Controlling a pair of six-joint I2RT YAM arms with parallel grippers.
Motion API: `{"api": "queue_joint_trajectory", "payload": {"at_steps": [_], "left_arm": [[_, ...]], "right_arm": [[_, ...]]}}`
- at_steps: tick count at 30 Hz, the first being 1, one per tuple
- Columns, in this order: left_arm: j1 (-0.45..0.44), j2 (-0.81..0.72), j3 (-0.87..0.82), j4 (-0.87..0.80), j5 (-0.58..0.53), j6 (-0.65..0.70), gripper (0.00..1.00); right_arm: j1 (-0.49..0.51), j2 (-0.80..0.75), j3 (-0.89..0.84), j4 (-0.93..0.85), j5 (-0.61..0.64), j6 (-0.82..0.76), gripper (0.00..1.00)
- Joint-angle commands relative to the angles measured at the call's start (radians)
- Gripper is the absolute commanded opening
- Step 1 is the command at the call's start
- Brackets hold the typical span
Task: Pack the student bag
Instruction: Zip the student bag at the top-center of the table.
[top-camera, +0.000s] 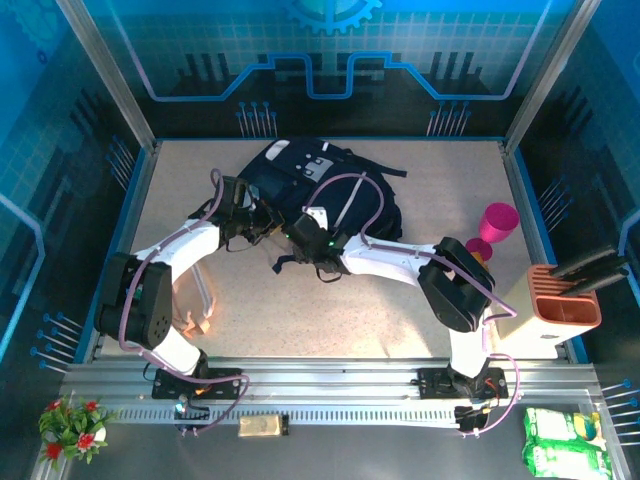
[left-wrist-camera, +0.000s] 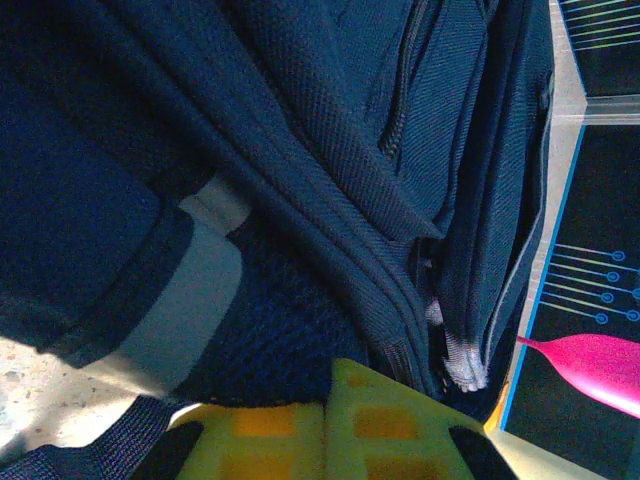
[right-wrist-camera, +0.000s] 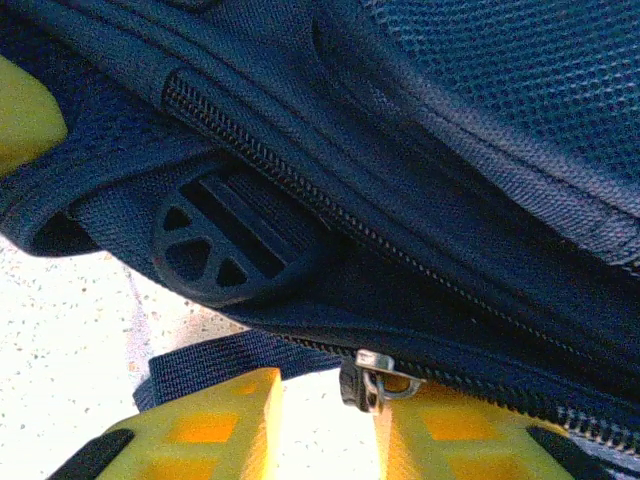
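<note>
The student bag, dark navy with a grey-white front patch, lies flat at the back middle of the table. Both grippers are at its near edge. My left gripper is shut, its yellow pads meeting, and its tip presses against the student bag's dark mesh; I cannot see whether fabric is pinched. My right gripper is open, with bare table showing in the gap. A metal zipper slider on the bag's zipper line sits at the inner edge of the right-hand finger. A round black strap buckle lies just beyond.
A pink goblet stands at the right of the table, also in the left wrist view. A cream and orange knife block stands at the right edge. The speckled table stretches in front of the bag. Green packets and a small flower pot lie off the table.
</note>
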Motion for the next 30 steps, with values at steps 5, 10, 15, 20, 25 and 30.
{"api": "queue_joint_trajectory", "payload": {"at_steps": [5,10,15,20,25,30], "left_arm": [[-0.014,-0.051,0.009,0.021,0.09,0.015,0.0],[-0.014,-0.051,0.015,0.011,0.085,0.016,0.0],[-0.014,-0.054,0.016,0.0,0.049,0.018,0.0],[-0.01,-0.05,0.019,-0.002,-0.008,0.021,0.0],[-0.001,-0.023,0.044,-0.017,-0.015,0.042,0.0],[-0.002,-0.001,0.061,-0.024,0.009,0.053,0.0]], "right_arm": [[-0.019,0.038,0.059,-0.072,0.07,0.081,0.33],[-0.023,0.048,0.08,-0.114,0.116,0.123,0.21],[-0.024,0.018,0.051,-0.149,0.166,0.153,0.07],[-0.036,-0.084,-0.065,-0.153,0.21,0.149,0.05],[-0.08,-0.227,-0.255,-0.132,0.185,0.079,0.06],[-0.142,-0.304,-0.354,-0.096,0.132,-0.013,0.07]]}}
